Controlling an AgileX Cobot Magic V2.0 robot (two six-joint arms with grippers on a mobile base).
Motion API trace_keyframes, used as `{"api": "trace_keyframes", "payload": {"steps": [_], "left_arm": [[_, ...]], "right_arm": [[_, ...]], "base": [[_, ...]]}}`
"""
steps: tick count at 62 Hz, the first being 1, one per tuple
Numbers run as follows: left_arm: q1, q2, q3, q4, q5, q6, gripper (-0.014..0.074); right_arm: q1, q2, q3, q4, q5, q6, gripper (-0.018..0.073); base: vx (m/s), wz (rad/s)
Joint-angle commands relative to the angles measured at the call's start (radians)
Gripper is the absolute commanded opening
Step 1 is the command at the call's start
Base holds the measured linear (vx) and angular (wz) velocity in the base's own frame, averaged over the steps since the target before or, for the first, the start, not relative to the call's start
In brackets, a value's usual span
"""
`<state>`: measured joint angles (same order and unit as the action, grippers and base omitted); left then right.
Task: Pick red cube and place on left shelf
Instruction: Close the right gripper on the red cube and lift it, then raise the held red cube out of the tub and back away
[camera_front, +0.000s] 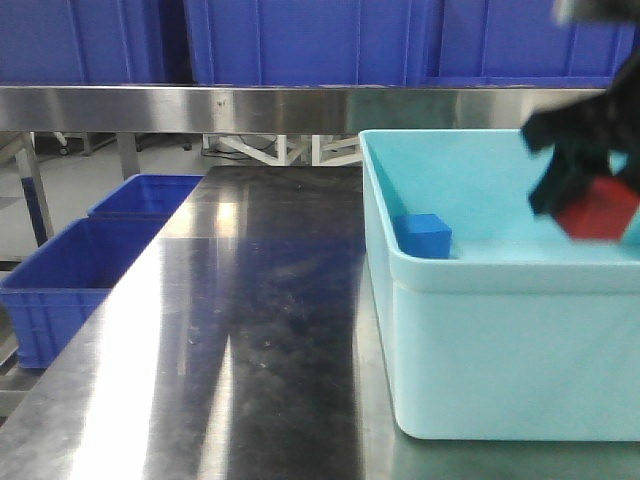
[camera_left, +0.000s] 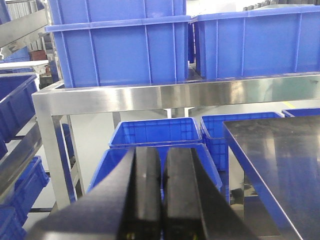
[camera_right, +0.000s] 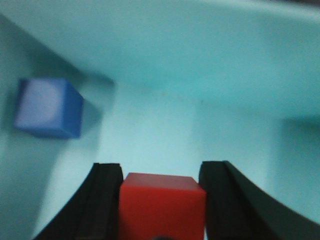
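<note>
The right end effector clamps the red cube inside the teal bin at right, so the left shelf lies farther off, higher and leftward.

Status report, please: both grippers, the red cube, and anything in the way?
Left gripper shut, empty. Right gripper shut on red cube, inside light-blue tub. Blue cube apart, near tub's left wall; not blocking.
</note>
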<state>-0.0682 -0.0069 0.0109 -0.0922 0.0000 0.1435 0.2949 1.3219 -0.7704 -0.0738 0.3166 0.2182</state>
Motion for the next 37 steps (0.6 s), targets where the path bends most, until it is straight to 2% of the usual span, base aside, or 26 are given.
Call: {"api": "trace_keyframes", "payload": {"steps": [1, 8, 14, 29, 37], "left_arm": [[-0.004, 0.008, 0.022, -0.006, -0.083, 0.001, 0.0106], [-0.004, 0.008, 0.022, -0.006, -0.083, 0.001, 0.0106], [-0.004, 0.008, 0.022, -0.006, -0.083, 0.001, 0.0106], [-0.004, 0.008, 0.022, -0.006, -0.083, 0.001, 0.0106], [-0.004, 0.008, 0.022, -0.006, -0.083, 0.001, 0.0106]], "right_arm": [[0.0, -0.127, -0.032, -0.007, -0.102, 0.001, 0.0057], [-0.007, -0.252, -0.031, -0.036, -0.109, 0.001, 0.0057], [-0.043, -0.354, -0.015, -0.065, -0.109, 0.001, 0.0057], [-0.232, -0.628, 0.112, -0.069, -0.084, 0.001, 0.0057], [-0.288, -0.778, 0.214, -0.069, -0.084, 0.001, 0.0057]], "base": [[0.0, 0.0], [0.0, 0.0], [0.0, 0.0], [-0.01, -0.08], [0.0, 0.0]]}}
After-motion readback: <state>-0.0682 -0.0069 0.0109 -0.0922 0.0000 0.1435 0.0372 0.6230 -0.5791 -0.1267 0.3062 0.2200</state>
